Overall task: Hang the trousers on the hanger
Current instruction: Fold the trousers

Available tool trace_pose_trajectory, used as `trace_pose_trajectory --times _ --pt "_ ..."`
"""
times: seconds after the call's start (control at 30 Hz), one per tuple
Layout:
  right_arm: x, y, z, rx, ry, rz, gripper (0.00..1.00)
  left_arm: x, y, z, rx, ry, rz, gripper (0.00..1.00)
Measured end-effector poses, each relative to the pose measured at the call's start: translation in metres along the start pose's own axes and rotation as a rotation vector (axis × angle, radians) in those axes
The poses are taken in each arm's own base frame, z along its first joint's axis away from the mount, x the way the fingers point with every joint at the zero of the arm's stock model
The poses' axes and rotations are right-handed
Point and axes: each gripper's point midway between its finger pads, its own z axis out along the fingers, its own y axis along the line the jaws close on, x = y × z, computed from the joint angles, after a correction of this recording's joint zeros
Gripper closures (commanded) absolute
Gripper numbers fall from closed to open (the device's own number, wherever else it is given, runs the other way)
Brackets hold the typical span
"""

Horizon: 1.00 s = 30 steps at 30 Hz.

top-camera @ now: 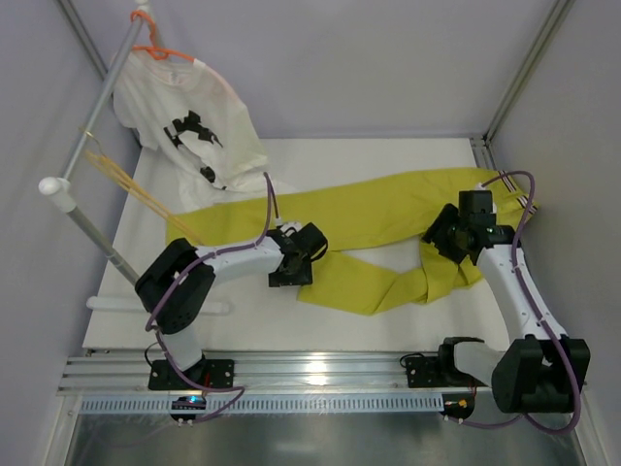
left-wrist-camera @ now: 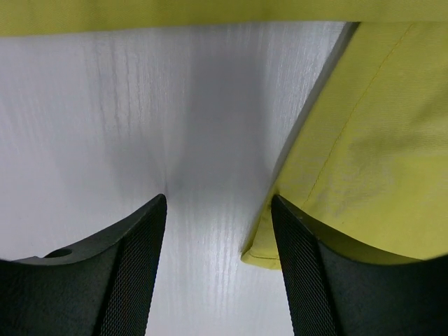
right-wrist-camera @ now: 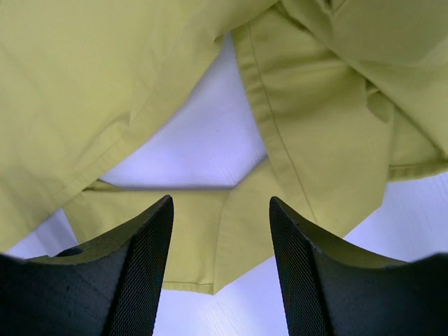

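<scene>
Top external view, both pincers sit released, gripping nothing. Left gripper (top-camera: 291,268) hangs just beside the trousers (top-camera: 369,216), right gripper (top-camera: 442,241) over their bunched end at 3 o'clock. They sprawl across the table (top-camera: 262,328); hanger (top-camera: 131,184) dangles off the rail (top-camera: 102,97) at 10 o'clock.

Yellow-green trousers (top-camera: 388,214) lie spread across the white table (top-camera: 388,155). One leg stretches left, and the other lies bent toward the near edge. At the left, a thin yellow hanger (top-camera: 131,184) slants down from a metal rack pole (top-camera: 97,121), its lower end at the trousers' left end. Higher on the pole hangs a white T-shirt (top-camera: 189,121) with black print on an orange hanger (top-camera: 160,50). The left gripper (top-camera: 291,264) sits low at the near leg's left end. The right gripper (top-camera: 444,238) is over the bunched cloth at the trousers' right end. Both arms rise from a metal rail (top-camera: 320,369) along the near edge.
</scene>
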Motion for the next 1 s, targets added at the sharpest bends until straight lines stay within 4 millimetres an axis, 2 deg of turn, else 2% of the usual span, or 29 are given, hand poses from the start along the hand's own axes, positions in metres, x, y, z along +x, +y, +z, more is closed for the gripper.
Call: trace_pose_trajectory --times 0.2,0.37,0.53,0.7,0.83,0.93,1.0 --pt "0.042 0.012 -0.004 -0.053 0.052 -0.106 0.40 0.001 -0.014 0.002 0.041 -0.005 -0.020 0.38" --pt "0.062 0.003 -0.002 -0.044 0.078 -0.131 0.40 0.005 -0.022 0.000 0.041 -0.047 -0.015 0.37" --pt "0.084 -0.009 0.008 -0.026 0.122 -0.151 0.40 0.007 -0.019 -0.003 0.034 -0.074 -0.050 0.34" --pt "0.108 -0.011 0.018 -0.038 0.161 -0.169 0.40 0.022 -0.008 -0.009 0.041 -0.059 -0.074 0.28" --pt "0.123 -0.012 0.027 -0.034 0.190 -0.168 0.40 0.031 -0.012 -0.013 0.068 -0.045 -0.100 0.25" --pt "0.136 -0.016 0.035 -0.032 0.208 -0.169 0.44 0.033 -0.019 -0.014 0.081 -0.047 -0.108 0.25" --pt "0.142 -0.018 0.038 -0.027 0.220 -0.170 0.58 0.034 -0.023 -0.014 0.082 -0.048 -0.105 0.25"
